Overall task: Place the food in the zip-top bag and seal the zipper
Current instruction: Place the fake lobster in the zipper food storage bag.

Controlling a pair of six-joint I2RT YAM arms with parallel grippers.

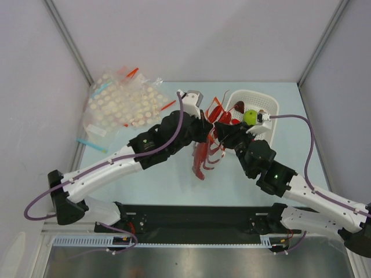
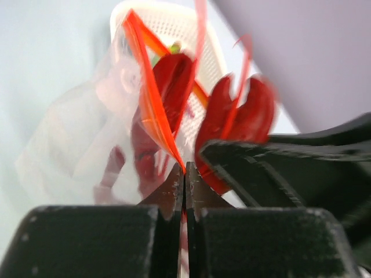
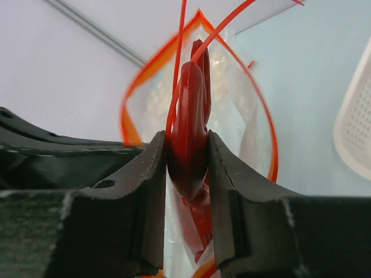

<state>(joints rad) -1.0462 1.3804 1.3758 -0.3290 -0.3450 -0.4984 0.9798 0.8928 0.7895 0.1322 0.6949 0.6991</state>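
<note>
Top external view recorded both arms meeting above the table [image 1: 162, 188], the zip-top bag [image 1: 213, 146] hanging between them and the lobster [image 1: 200, 165] showing red through its film. The left gripper [image 2: 184, 174] was pressed together on the bag's mouth edge at the zipper [image 2: 152, 110], judged to hold the mouth up and open. The right gripper [image 3: 188, 156] was clamped on a lobster claw, judged to feed the body downward into the bag.

Only the right wrist view showed the zipper looping wide around that claw, unsealed. Only the left wrist view confirmed the pinch on the strip. Overhead, neither grip was legible, but the white basket [image 1: 268, 105] with the green fruit [image 1: 250, 117] stood just behind, and the dotted bags [image 1: 124, 101] lay well apart at far left.
</note>
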